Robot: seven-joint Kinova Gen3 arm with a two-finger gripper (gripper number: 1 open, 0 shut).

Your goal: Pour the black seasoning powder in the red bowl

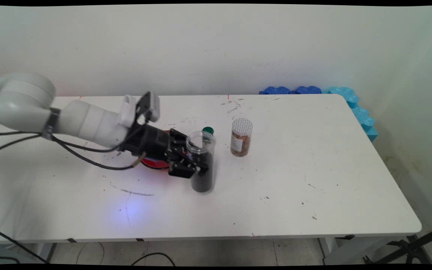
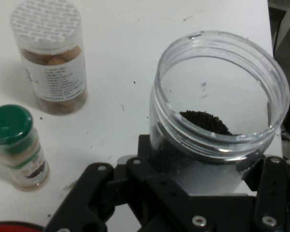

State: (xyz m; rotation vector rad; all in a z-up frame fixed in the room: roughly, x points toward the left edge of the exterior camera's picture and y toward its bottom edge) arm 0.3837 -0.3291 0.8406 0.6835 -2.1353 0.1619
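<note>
Open clear jar (image 1: pixel 201 162) (image 2: pixel 217 104) is held upright just above the white table (image 1: pixel 294 168) (image 2: pixel 130 58), left of centre, part-filled with dark granules, no lid on it. The black gripper (image 1: pixel 190 162) (image 2: pixel 183 193) is clamped on the jar's body below the rim, one finger on each side, coming in roughly level from the left. Arm (image 1: pixel 81 122) runs back to the left edge, black cables (image 1: pixel 84 157) hanging under it. Just behind the jar: small green-capped spice bottle (image 1: pixel 208 131) (image 2: pixel 17 145), upright, mostly hidden in the main view. Right of the jar, apart from it: upright clear jar with white lid (image 1: pixel 241 137) (image 2: pixel 52 55), brown contents. Red bowl sits on the table under the gripper's wrist. Blue foam pieces (image 1: pixel 336 95) sit along the table's far right edge by the wall.
</note>
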